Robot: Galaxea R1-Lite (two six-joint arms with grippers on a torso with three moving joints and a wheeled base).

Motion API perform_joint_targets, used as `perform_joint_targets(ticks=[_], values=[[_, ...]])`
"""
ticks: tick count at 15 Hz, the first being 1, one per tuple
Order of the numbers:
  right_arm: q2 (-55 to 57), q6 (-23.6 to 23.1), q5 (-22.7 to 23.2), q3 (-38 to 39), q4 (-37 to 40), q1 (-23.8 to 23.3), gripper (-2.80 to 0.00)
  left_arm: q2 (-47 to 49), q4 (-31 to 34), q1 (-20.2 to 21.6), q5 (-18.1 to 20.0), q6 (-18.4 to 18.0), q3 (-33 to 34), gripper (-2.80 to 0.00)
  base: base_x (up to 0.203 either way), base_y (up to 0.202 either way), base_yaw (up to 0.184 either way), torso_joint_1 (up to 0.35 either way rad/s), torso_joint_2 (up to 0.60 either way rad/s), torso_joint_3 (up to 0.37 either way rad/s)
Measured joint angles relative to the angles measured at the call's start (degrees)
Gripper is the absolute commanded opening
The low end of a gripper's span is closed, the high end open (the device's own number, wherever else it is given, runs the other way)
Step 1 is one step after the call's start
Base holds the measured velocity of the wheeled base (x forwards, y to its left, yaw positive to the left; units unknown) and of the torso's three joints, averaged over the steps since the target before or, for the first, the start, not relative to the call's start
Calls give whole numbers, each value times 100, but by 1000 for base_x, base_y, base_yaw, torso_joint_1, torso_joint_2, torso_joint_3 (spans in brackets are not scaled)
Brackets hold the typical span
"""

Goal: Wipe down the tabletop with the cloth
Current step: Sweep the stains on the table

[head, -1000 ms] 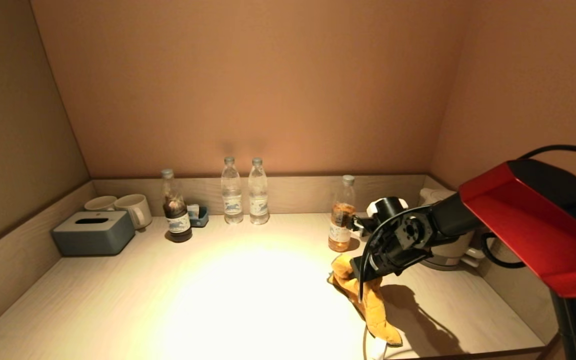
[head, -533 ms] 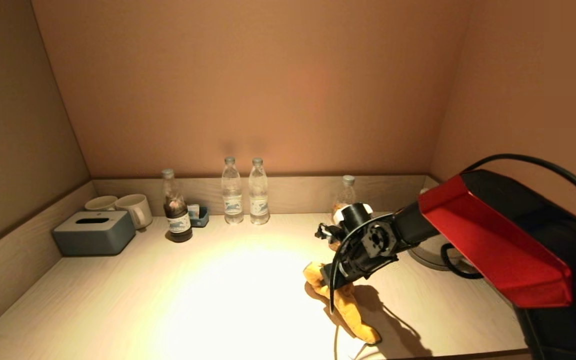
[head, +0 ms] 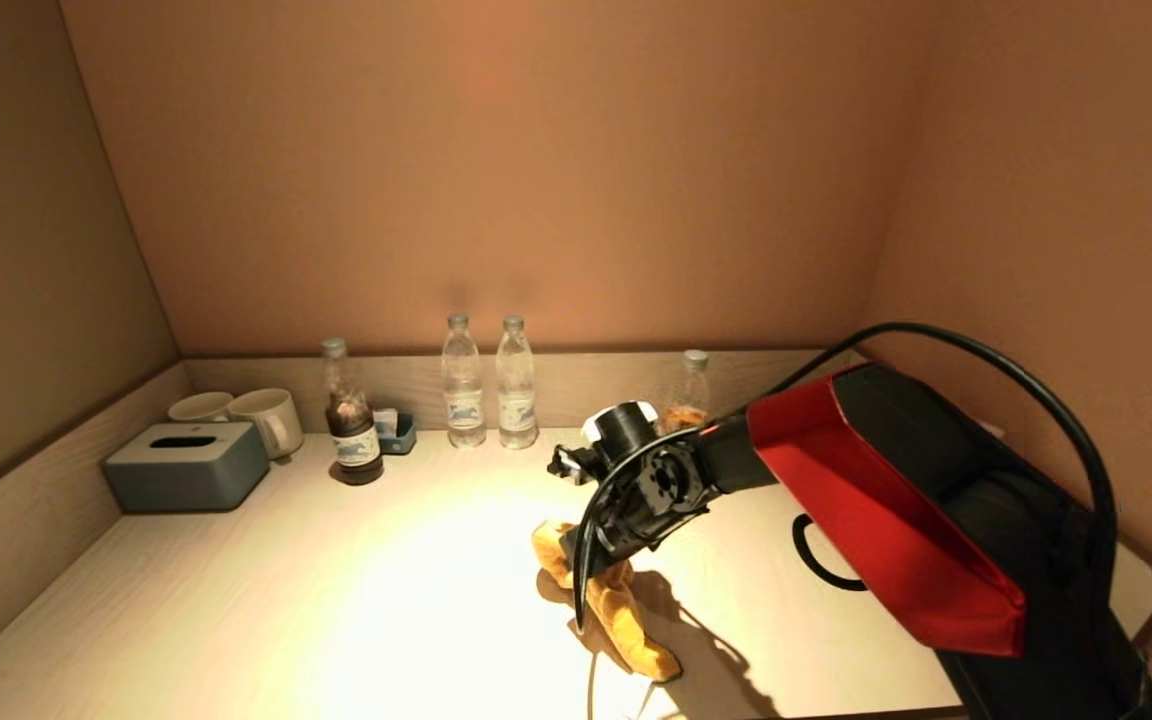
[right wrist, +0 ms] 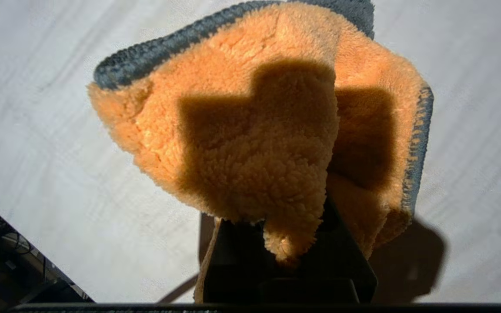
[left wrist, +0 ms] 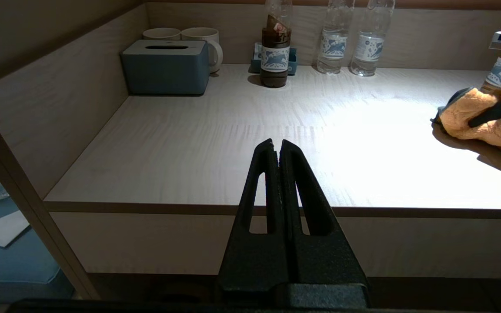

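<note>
Cloth [head: 604,598]: orange fleece with a grey edge, lying bunched on the tabletop [head: 236,600] near its front edge, right of the bright patch of light, trailing toward the front.
Right gripper [head: 576,545]: reaching down over the middle of the tabletop, its fingers pinching a fold of the cloth and pressing it to the surface; the right wrist view is showing fleece bulging out over the dark fingers.
Left gripper [left wrist: 276,145]: hanging off the table, just in front of its front edge, fingers pressed together and gripping nothing.
Back wall: 2 clear water bottles [head: 486,385] standing side by side, a dark bottle [head: 351,420] to their left, another bottle [head: 691,395] partly hidden behind the right arm.
Left corner: a grey tissue box [head: 186,465] sitting in front of 2 white mugs [head: 241,410].
</note>
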State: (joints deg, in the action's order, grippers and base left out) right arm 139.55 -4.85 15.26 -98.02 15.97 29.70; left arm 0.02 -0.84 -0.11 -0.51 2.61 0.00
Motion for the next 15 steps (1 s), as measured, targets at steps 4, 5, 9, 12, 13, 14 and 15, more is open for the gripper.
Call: perform_joint_targets(ticks=[4,5,9,12,13,14,15], values=[[267,-57,-22,-470,222,434,-280,0,2,0,-1,0,0,-280,0,0,0,0,0,0],[364,-91,-40,-628,233,521,-280,0,0,0,0,0,0,-280,0,0,0,0,0,0],[694,-267,-113,-1048,200,677,-280,0,5,0,-1,0,0,-280,0,0,0,0,0,0],[929,-509,-343,-1239,78,556,-280,0,7,1,0,0,0,-280,0,0,0,0,0,0],[965,-574,-429,-1245,75,485,-280,0,2,0,2,-1,0,-280,0,0,0,0,0,0],[983,-621,-502,-1240,86,314,-280,0,-1,2,0,-1,0,-280,0,0,0,0,0,0],[989,-647,-581,-1221,107,61,-280,0,5,4,0,0,0,-280,0,0,0,0,0,0]])
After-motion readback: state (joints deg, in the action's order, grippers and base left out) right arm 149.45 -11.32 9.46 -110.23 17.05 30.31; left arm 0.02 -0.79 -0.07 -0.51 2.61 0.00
